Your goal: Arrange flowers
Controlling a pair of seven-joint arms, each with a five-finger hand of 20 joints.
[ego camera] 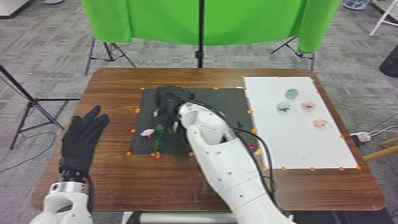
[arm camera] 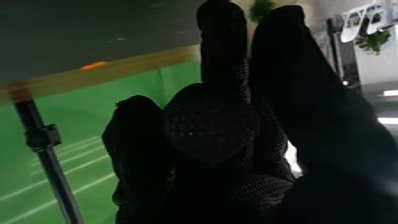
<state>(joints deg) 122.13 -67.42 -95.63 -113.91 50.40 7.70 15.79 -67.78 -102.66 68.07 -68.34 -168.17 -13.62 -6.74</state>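
Right hand (ego camera: 168, 99) over dark mat's (ego camera: 227, 99) far left, can't tell if gripping. Pink flower (ego camera: 147, 132) on mat, near left. Blooms (ego camera: 308, 105) right of mat, spread, likely for easy picking. Left hand (ego camera: 82, 137) open, left of mat, likely parked clear.

High head view, close wrist view, green cloth (ego camera: 213, 22) in both

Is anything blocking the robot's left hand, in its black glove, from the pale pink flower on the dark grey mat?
Nothing visible stands between the left hand and the pink flower, just brown wooden table and a small orange marker at the mat's edge.
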